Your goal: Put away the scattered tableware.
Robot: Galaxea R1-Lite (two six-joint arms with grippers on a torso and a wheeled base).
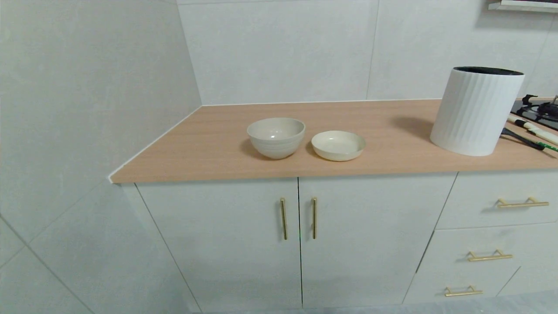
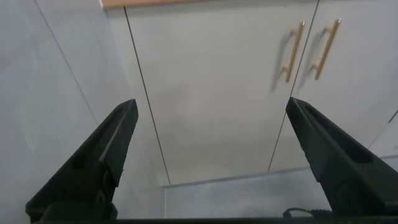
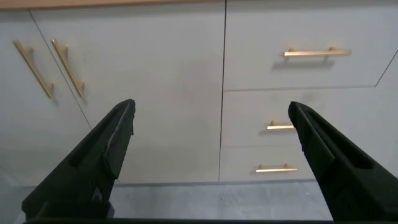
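While the ribbed bowl [image 1: 276,137] and shallow dish [image 1: 338,145] sit just apart on the desk [image 1: 392,144] above shut cupboard doors [image 1: 226,235], the left end effector [image 2: 210,106] and right end effector [image 3: 210,106] hang released and empty before those fronts, evidently staged ahead of any pick.

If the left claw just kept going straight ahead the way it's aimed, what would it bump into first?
Most likely the left cabinet door: the open left gripper faces its flat panel, beside the gold handle. Nothing shows in between, though depth is hard to judge.
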